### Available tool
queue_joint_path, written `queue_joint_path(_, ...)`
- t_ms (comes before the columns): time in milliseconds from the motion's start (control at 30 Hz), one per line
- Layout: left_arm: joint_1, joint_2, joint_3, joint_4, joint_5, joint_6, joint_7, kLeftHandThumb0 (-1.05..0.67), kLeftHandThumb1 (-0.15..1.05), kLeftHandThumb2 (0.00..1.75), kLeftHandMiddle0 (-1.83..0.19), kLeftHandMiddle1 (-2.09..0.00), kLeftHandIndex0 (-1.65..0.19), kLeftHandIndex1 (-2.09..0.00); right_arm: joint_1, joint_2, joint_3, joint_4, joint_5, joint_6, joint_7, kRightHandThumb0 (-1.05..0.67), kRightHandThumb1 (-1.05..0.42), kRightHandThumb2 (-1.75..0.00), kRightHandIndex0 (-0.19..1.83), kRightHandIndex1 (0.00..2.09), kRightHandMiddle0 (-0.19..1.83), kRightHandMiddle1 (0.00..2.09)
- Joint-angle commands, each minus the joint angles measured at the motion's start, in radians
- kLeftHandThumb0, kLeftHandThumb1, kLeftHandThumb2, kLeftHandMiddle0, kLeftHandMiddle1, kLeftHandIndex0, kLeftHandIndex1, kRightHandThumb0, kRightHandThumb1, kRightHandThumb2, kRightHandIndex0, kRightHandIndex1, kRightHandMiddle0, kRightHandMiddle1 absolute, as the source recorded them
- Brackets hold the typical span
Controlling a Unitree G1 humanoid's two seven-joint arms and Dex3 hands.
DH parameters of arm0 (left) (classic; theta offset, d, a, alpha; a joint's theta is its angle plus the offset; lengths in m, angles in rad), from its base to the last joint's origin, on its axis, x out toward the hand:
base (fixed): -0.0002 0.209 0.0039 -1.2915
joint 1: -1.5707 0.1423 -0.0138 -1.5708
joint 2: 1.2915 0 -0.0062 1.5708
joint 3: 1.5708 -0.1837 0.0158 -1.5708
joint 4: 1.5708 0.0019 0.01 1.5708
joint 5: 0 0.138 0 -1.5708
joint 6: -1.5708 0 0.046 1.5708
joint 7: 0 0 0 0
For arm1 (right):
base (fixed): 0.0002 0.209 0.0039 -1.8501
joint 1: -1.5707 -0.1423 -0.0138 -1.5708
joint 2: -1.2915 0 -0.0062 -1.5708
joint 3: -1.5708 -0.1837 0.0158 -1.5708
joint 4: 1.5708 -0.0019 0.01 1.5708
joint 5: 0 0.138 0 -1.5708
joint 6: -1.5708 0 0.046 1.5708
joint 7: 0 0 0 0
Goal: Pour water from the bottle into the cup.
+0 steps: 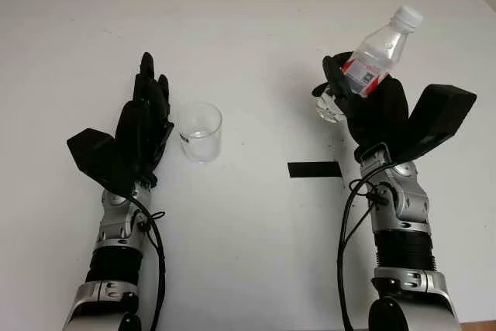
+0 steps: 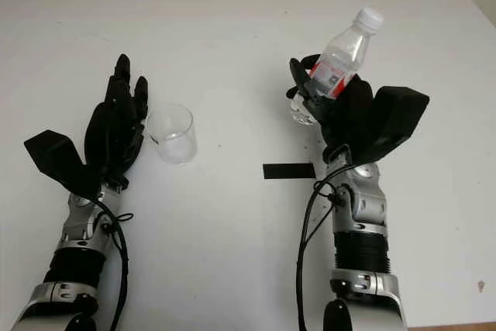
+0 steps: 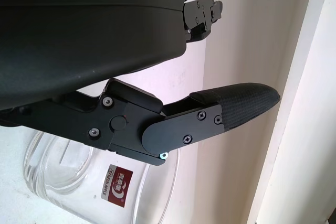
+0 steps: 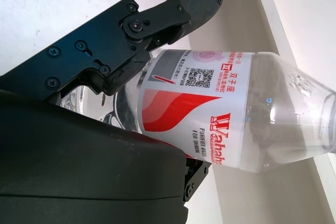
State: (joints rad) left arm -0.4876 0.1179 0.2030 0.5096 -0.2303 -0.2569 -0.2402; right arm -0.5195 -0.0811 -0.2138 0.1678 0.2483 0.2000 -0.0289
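- The cup stands upright on the white table; it is clear glass and looks empty, with a small red label high on its side.
- The left hand is just beside the cup, on the side away from the bottle. It holds nothing and is open, its fingers reaching past the cup's near wall without closing on it.
- Well apart from the cup, on its other side, the right hand has its fingers clamped around the lower half of the bottle.
- The bottle is clear plastic with a red-and-white label and a white cap still on. It is tilted, the cap end pointing up and away from the cup.
- A strip of black tape lies flat on the table between the cup and the right forearm, nearer the forearm.
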Motion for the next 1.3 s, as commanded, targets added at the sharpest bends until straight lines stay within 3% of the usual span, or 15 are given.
queue_joint_path(0, 0.027, 0.003, -0.002, -0.009, 0.002, 0.004, 0.0, -0.83, 1.05, 0.7, 0.11, -0.06, 0.15, -0.06, 0.03, -0.004, 0.014, -0.054, -0.014, 0.006, 0.004, -0.38, -1.05, -0.34, 1.46, 2.09, 1.09, 2.09)
queue_joint_path(167, 0.031, 0.003, -0.005, -0.015, 0.007, 0.006, 0.001, -0.83, 1.05, 0.7, 0.11, -0.05, 0.15, -0.06, 0.096, -0.021, 0.059, -0.166, -0.036, 0.019, 0.051, -0.37, -1.05, -0.31, 1.48, 2.09, 1.18, 2.09)
queue_joint_path(333, 0.033, 0.001, -0.006, -0.016, 0.01, 0.009, 0.006, -0.84, 1.05, 0.7, 0.11, -0.05, 0.15, -0.06, 0.2, -0.051, 0.117, -0.285, -0.095, 0.029, 0.094, -0.38, -1.05, -0.33, 1.47, 2.09, 1.11, 2.09)
queue_joint_path(567, 0.024, 0.001, -0.003, 0.002, 0.002, 0.005, -0.008, -0.84, 1.05, 0.7, 0.11, -0.06, 0.15, -0.05, 0.297, -0.029, 0.145, -0.373, -0.138, 0.077, 0.076, -0.38, -1.05, -0.33, 1.41, 2.09, 0.98, 2.09)
queue_joint_path(800, 0.026, 0.008, 0.0, 0.0, 0.002, 0.007, -0.011, -0.83, 1.05, 0.71, 0.11, -0.05, 0.15, -0.06, 0.331, -0.014, 0.154, -0.303, -0.161, 0.017, 0.079, -0.4, -1.05, -0.36, 1.34, 2.09, 0.92, 2.09)
queue_joint_path(1033, 0.023, 0.012, 0.002, -0.01, -0.006, 0.024, -0.015, -0.83, 1.05, 0.7, 0.12, -0.05, 0.15, -0.05, 0.315, 0.038, 0.142, -0.218, -0.163, 0.028, 0.022, -0.43, -1.05, -0.36, 1.39, 2.09, 0.98, 2.09)
queue_joint_path(1267, 0.02, 0.01, 0.0, -0.008, -0.005, 0.029, -0.019, -0.83, 1.05, 0.71, 0.12, -0.05, 0.16, -0.05, 0.281, 0.055, 0.134, -0.074, -0.174, -0.063, 0.01, -0.43, -1.05, -0.36, 1.5, 2.09, 1.03, 2.09)
